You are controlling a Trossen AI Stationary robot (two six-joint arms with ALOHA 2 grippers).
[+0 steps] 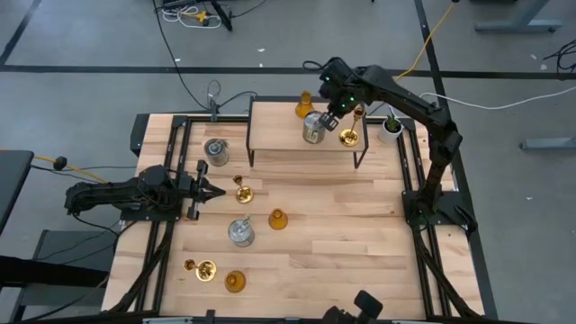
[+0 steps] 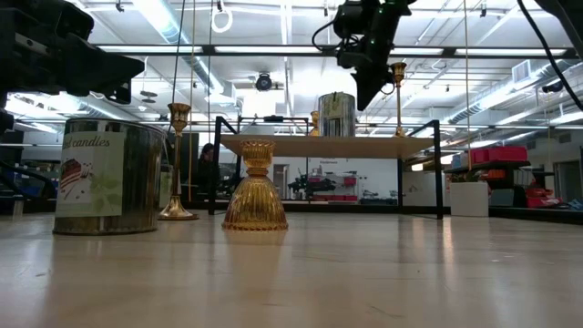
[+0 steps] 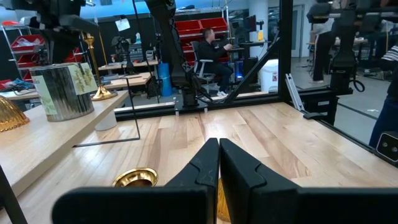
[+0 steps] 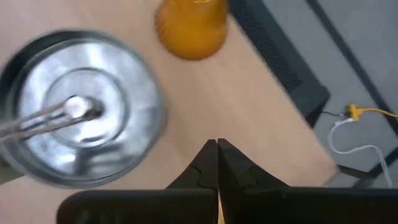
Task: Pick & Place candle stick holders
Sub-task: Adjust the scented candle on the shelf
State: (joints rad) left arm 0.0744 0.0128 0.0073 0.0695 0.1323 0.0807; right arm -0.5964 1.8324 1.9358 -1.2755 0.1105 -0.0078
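- The desk (image 1: pixel 360 234) is a pale wood-plank top in a black frame, standing on a grey floor crossed by cables; in the low view a workshop with ceiling lights and red bins lies behind it.
- A small raised shelf (image 1: pixel 279 135) on black legs stands at the far middle of the desk; the near right half of the desk is bare wood with open room to move.
- On the shelf stand an amber holder (image 1: pixel 304 107) near its far edge, a silvery metal cylinder (image 1: pixel 313 129) and a brass holder (image 1: pixel 349 137) by the shelf's right end.
- A white pot with a green plant (image 1: pixel 391 126) sits on the desk just right of the shelf.
- The right claw (image 1: pixel 329 115) hangs over the shelf just beside the cylinder there, its fingers pressed together and holding nothing.
- The left claw (image 1: pixel 216 190) is held well above the desk's left side, tips together and empty, pointing at a brass holder on the desk (image 1: pixel 243 191) just beside it.
- A second metal cylinder (image 1: pixel 216 151) stands left of the shelf; a third (image 1: pixel 240 232) sits mid-desk with an amber bell-shaped holder (image 1: pixel 278 219) just beside it.
- Near the front left edge lie another brass holder (image 1: pixel 203 268) and another amber one (image 1: pixel 235 282).
- In the low view the near cylinder (image 2: pixel 107 176) shows a printed label, and the amber holder (image 2: pixel 256 188) is ribbed glass.
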